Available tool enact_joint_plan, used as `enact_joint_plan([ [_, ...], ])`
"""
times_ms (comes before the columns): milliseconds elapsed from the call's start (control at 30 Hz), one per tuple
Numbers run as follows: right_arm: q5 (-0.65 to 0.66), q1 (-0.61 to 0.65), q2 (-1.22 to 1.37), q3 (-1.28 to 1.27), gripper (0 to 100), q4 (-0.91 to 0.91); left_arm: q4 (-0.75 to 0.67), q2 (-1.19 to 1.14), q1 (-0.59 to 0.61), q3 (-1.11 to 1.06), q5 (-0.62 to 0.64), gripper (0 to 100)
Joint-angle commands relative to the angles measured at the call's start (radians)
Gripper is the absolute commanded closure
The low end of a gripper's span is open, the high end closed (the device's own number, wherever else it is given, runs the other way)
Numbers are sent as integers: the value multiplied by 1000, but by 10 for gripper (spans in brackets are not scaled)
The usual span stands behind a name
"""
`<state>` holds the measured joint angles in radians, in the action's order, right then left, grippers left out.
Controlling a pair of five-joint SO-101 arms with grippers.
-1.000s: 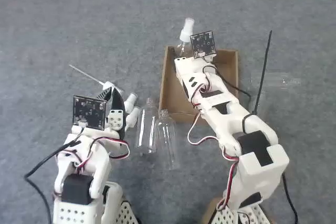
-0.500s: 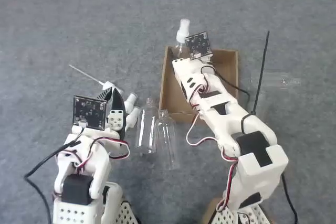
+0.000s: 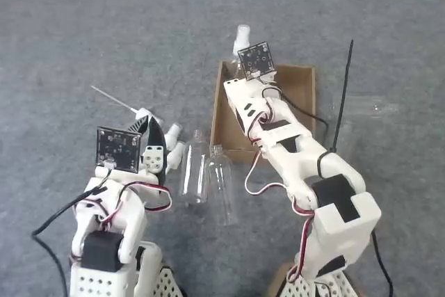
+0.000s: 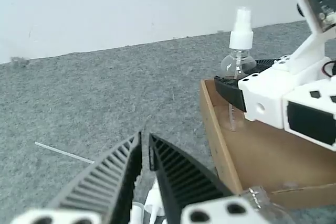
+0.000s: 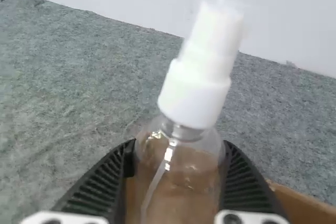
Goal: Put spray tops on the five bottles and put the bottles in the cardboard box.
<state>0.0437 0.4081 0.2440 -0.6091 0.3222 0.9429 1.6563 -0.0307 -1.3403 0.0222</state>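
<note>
Now the right gripper [image 5: 176,179] has its jaws pinching the round body of a capped clear plastic bottle [image 4: 237,64] from both sides. This bottle stands upright, with its long axis vertical and its white spray top [image 3: 243,35] pointing up. It is at the far left corner of the shallow brown cardboard box [image 3: 216,113], just inside the box wall. I cannot tell if its base touches the box floor. The box lies on the grey carpet-like surface [image 3: 104,39], a little right of the middle and closer to the far edge.

The left gripper [image 4: 145,145] hangs high over the near left part of the surface. Its black ribbed jaws are almost pressed together, with only a thin slit between them and nothing inside. Just beside it lie small loose white spray tops [image 3: 174,140], and one thin white dip tube [image 3: 112,99] points toward the far left corner.

Between the two arms, two clear open-necked bottles [image 3: 194,170] lie on their sides, touching or nearly touching. Their long axes run from the near edge to the far edge and their necks point to the far edge. A third clear bottle [image 3: 365,110] lies to the right of the box, with its long axis across the surface and its neck toward the right edge.
</note>
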Motion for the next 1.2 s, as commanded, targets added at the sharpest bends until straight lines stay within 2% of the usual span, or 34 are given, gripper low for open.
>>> enact_joint_plan([
  [0,20,5,-19,52,843,-15,-28,11,6,7,15,988],
  [167,21,5,-31,54,835,-19,-28,11,8,7,15,988],
  [400,21,19,-62,52,701,-25,-28,11,8,7,15,988],
  [900,21,21,-74,98,701,-28,-28,11,8,7,12,988],
  [1167,15,19,-209,203,701,-260,-28,11,9,7,12,988],
])
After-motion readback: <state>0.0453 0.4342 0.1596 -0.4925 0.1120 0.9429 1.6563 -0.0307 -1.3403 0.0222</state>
